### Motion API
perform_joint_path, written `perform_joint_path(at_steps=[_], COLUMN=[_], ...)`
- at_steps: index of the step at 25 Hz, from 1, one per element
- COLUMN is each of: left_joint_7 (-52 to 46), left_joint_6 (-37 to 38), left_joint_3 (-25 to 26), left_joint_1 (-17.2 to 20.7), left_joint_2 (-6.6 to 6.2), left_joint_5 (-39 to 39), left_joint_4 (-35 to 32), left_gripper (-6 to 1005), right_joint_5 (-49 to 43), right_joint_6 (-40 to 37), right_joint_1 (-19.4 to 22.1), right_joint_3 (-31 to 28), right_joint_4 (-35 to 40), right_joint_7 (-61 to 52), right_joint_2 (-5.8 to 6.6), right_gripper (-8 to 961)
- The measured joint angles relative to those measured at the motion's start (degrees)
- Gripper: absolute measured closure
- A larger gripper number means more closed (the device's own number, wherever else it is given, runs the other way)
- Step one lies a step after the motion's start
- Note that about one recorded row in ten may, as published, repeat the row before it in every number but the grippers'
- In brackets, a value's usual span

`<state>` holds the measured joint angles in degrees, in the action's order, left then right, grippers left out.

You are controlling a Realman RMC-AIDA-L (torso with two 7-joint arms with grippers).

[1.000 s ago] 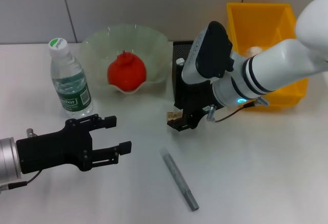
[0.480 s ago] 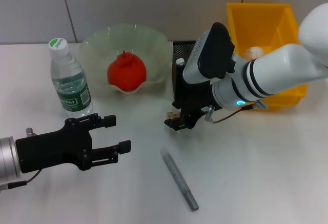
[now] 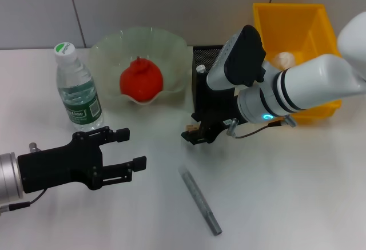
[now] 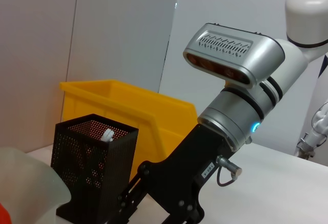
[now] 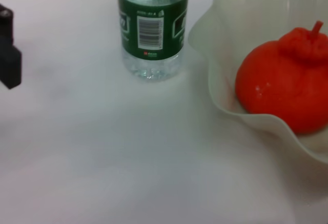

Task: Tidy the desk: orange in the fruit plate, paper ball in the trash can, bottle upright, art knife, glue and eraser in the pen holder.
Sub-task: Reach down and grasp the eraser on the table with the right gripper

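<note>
Eraser (image 3: 194,129) pinched in right fingers (image 3: 193,135), left wrist view hides it, left fingers (image 3: 127,150) spread.

Left claw (image 3: 128,147) parked low at near left, fingers spread apart, arm level. Right arm reaches in from the right, wrist angled down; right claw (image 3: 193,134) pinched closed, tips low.

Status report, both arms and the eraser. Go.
Right gripper low beside the pen holder, jaws shut on the eraser. Left gripper open, idle near the bottle. Grey stick lying on the desk, not in the way.
</note>
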<state>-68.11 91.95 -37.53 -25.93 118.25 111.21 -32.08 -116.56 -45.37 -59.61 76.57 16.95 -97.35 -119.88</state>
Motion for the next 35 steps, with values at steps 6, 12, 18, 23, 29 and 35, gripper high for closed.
perform_joint_path(at_steps=[6,12,18,23,29,35], left_joint_7=[-0.01,-0.04,0.1,0.13,0.17,0.17], left_joint_6=[0.0,-0.06,-0.12,-0.12,-0.12,-0.11], left_joint_3=[0.0,0.0,0.0,0.0,0.0,0.0], left_joint_1=[0.0,0.0,0.0,0.0,0.0,0.0], left_joint_2=[0.03,0.05,0.05,0.05,0.05,0.05], left_joint_5=[-0.05,-0.11,-0.13,-0.13,-0.13,-0.12], left_joint_4=[0.0,0.0,0.0,0.0,0.0,0.0], left_gripper=[203,203,203,203,203,203], right_joint_5=[0.33,0.37,0.38,0.38,0.38,0.37], right_joint_6=[0.55,0.55,0.55,0.55,0.55,0.55], right_joint_1=[0.18,0.29,0.3,0.28,0.28,0.33], right_joint_3=[-0.38,-0.38,-0.03,0.08,0.07,-0.38], right_joint_4=[-0.14,-0.51,-0.63,-0.63,-0.6,-0.6], right_joint_7=[-0.12,-0.67,-0.77,-0.8,-0.81,-0.82], right_joint_2=[0.0,0.0,0.0,0.0,0.0,0.0], right_gripper=[436,446,455,463,472,481])
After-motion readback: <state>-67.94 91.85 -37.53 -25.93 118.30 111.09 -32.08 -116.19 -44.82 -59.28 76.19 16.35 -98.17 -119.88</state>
